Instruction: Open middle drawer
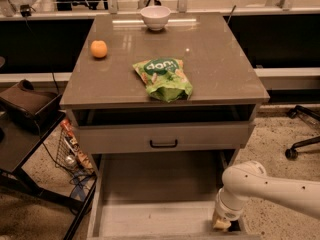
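The middle drawer (160, 184) stands pulled far out at the bottom of the camera view, showing its plain grey inside. Its front runs along the bottom edge of the view and its handle is hidden. My gripper (221, 224) hangs from the white arm (270, 186) at the drawer's front right corner, right by the front panel. Whether it touches the drawer does not show. Above it, a slimmer drawer front (125, 136) with a black bar handle (163, 144) stands slightly out, with a dark gap over it.
On the cabinet top (220, 69) lie a green snack bag (164, 78), an orange (98, 49) and a white bowl (155, 17). A dark low table (22, 134) and a wire rack (72, 151) stand to the left. An office chair base (302, 134) is at the right.
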Tool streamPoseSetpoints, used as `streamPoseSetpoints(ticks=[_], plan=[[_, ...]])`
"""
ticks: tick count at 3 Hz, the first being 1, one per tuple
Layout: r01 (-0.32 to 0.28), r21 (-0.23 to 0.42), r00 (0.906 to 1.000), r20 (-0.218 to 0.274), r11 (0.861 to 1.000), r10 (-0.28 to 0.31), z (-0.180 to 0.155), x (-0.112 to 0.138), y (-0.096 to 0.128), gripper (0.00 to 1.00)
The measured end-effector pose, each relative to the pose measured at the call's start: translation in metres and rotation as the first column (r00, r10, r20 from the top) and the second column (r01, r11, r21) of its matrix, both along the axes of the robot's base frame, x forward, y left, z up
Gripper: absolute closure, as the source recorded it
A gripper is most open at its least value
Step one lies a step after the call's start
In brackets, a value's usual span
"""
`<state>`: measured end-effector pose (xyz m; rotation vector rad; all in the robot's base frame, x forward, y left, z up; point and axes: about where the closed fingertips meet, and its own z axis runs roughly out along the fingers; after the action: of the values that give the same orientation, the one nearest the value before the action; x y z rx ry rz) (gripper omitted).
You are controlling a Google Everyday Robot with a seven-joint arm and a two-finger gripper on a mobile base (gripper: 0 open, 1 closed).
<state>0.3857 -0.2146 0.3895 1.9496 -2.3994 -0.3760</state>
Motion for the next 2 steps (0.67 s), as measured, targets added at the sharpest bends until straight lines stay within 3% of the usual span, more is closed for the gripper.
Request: streamPoseSetpoints(ticks=[1,2], plan=[[-0.001,0.001,1.0000,-0.003,1.000,0.001,-0.0012,-0.0013,0.0002,0.07],[-0.001,0.001,1.0000,-0.006,1.000,0.001,-0.0022,-0.0018,0.0003,0.00]])
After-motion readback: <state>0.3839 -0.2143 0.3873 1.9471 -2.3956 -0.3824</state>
